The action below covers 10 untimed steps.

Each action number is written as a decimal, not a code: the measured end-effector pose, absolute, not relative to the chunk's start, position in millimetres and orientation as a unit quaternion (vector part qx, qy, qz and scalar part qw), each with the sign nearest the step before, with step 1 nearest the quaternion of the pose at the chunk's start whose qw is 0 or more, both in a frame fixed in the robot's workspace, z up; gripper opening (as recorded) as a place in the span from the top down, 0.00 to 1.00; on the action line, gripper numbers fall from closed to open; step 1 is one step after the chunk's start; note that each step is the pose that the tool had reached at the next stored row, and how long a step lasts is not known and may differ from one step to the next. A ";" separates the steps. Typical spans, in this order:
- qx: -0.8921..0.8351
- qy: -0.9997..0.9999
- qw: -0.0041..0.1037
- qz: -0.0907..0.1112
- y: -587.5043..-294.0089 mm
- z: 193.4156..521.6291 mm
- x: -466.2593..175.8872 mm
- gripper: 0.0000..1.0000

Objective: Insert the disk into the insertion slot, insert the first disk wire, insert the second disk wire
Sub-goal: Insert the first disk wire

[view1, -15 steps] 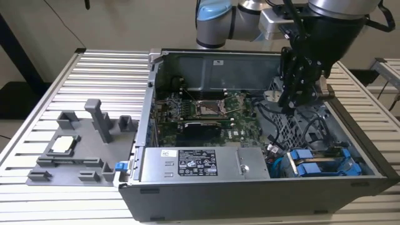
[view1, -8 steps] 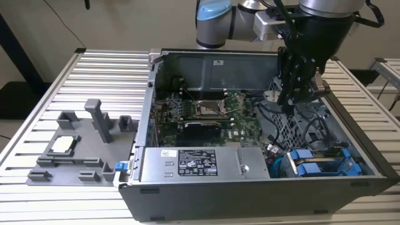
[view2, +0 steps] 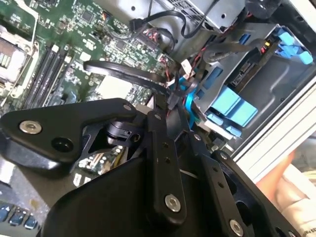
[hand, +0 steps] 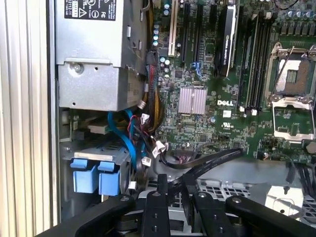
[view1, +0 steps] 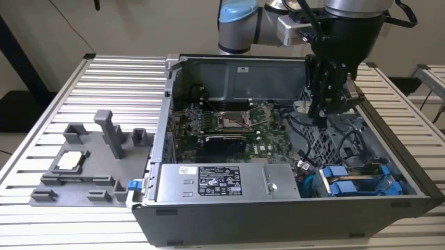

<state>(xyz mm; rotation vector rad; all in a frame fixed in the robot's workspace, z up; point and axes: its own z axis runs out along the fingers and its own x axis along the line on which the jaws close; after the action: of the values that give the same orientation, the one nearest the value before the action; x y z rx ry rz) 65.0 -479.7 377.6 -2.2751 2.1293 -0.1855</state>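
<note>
Exterior view, read from its left to its right. A grey fixture tray (view1: 76, 166) sits on the slatted table (view1: 118, 73), well apart from the work. The open computer case (view1: 170, 104) is in the middle, with the motherboard (view1: 222, 122) toward the back and the power supply (view1: 222, 182) at the front. The gripper (view1: 320, 119) hangs over the perforated cage (view1: 316, 143), pointing down into the case. At the front corner on the view's right is the disk (view1: 358, 182). Its two blue handles show.

First wrist view: the blue carrier sits inside the insertion slot (hand: 91, 148), so that part of the task looks done.

Both wrist views: the jaws are drawn close together. Their tips seem to stand part open around the end of a black wire (view2: 123, 74), and its slack loops away over the motherboard. The plug is hidden between the tips, so I cannot tell which way it faces. A bundle of coloured leads (hand: 143, 143) lies between the tips and the blue handles.

Judgement: the step in hand is the first disk wire. To do it well:
- Keep the grip short, close to the plug, so the end does not swing.
- Square the plug to the disk's socket before pressing.
- Approach clear of the coloured leads, which could snag or be dragged in.
- Press straight and gently, because a tilted plug will likely jam.
- Mind the cage edge beside the fingers.
- Watch the slack, since a taut loop would pull the plug askew.
</note>
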 end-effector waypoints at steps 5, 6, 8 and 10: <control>-0.733 0.675 -0.008 -0.085 -477.0 376.8 62.8 0.73; -0.733 0.674 -0.013 -0.090 -476.5 376.7 62.4 0.73; -0.735 0.670 -0.020 -0.104 -473.6 375.9 60.9 0.73; -0.736 0.668 -0.023 -0.112 -471.1 375.0 59.6 0.73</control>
<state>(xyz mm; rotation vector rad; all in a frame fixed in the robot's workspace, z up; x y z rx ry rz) 59.6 -471.1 375.0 -2.3459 2.1293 -0.3575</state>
